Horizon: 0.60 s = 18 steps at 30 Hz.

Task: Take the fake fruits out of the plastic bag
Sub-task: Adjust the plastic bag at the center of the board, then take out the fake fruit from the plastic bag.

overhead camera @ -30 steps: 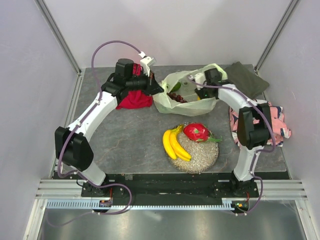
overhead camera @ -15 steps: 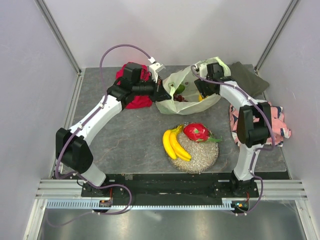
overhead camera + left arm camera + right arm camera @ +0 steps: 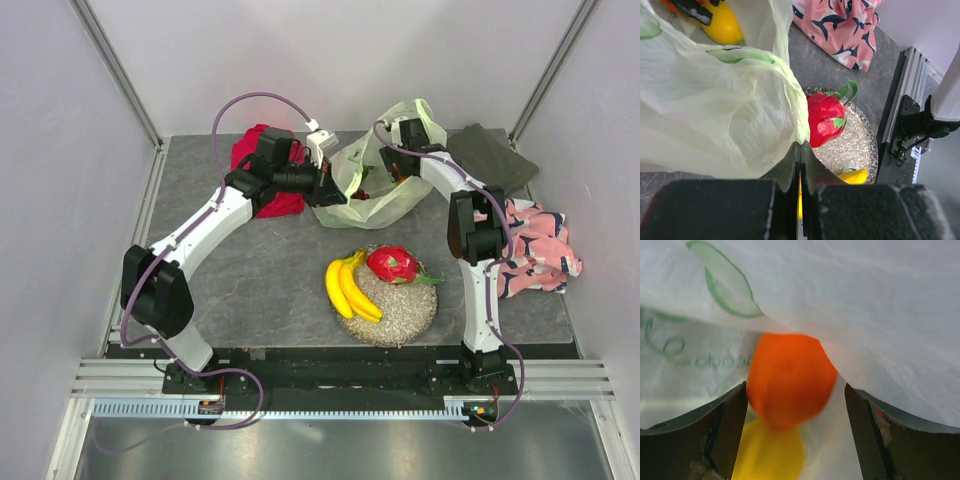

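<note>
Left gripper (image 3: 800, 150): jaws shut tight, pinching the rim of the plastic bag (image 3: 715, 115).
Right gripper (image 3: 796, 400): jaws wide, inside the bag, an orange (image 3: 790, 375) between them. There is a gap on its right side; contact on the left is unclear. Below the orange, a yellow fruit (image 3: 771, 455).
Bag position: far middle of table (image 3: 260, 270), between red cloth (image 3: 250, 148) and olive cloth (image 3: 500, 160).
On round dish (image 3: 405, 312): banana bunch (image 3: 348, 290), dragon fruit (image 3: 392, 264). Bare table lies between dish and bag.
Green print (image 3: 670, 347) on bag, illegible.
</note>
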### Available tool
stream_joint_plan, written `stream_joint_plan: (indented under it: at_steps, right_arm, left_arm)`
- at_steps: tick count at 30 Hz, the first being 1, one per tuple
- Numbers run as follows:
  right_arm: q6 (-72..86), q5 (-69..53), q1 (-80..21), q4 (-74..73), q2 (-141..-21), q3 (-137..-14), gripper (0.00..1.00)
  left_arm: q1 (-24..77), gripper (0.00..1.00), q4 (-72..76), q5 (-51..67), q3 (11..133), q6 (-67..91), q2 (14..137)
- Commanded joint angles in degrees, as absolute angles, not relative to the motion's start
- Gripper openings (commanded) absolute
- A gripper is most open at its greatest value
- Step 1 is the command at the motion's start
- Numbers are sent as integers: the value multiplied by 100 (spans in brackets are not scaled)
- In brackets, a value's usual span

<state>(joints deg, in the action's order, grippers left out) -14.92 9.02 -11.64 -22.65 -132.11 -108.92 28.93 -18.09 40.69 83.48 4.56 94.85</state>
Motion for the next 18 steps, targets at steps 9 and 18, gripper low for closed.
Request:
stream_joint_plan:
  at_steps: [9, 18]
  right_arm:
    - [-1372, 388, -1046, -2118, -12861, -11427, 29]
    - [-670, -3012, -1028, -2812, -10390, -9309, 27]
  left_arm:
    - [2988, 2, -1907, 4043, 8754, 114, 9703]
    - [2988, 2, -1775, 3665, 8938, 193, 9694]
